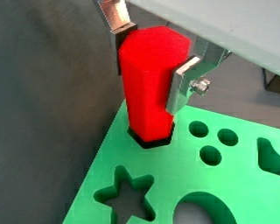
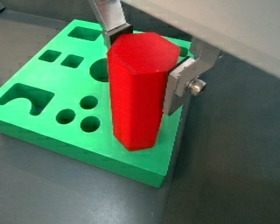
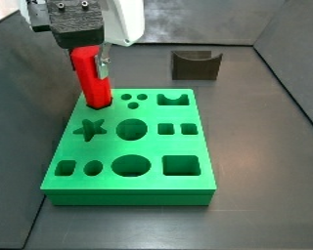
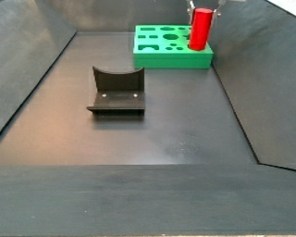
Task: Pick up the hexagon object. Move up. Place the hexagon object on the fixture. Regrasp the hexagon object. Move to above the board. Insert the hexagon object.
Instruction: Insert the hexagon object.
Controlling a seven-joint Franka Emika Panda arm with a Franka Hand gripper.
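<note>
The claw (image 1: 154, 54) points straight down. Its two silver fingers (image 1: 185, 80) squeeze the top of the red hexagon object (image 1: 149, 83), holding it upright.

You are looking at a robotics test cell in a lab or workshop, not a home or a shop: the work area is a bare dark grey floor (image 4: 163, 139) closed in by sloping dark walls (image 4: 27, 74), like a purpose-built bin. What sits on it is rig gear only: the dark fixture (image 4: 116, 91) on its base plate and the bright green board (image 3: 133, 146) of shaped cut-outs. The metal gripper (image 3: 91, 61) holds the red hexagon object (image 3: 93, 78) upright at a corner hole of the board, which marks this as a peg-insertion test setup.
</note>
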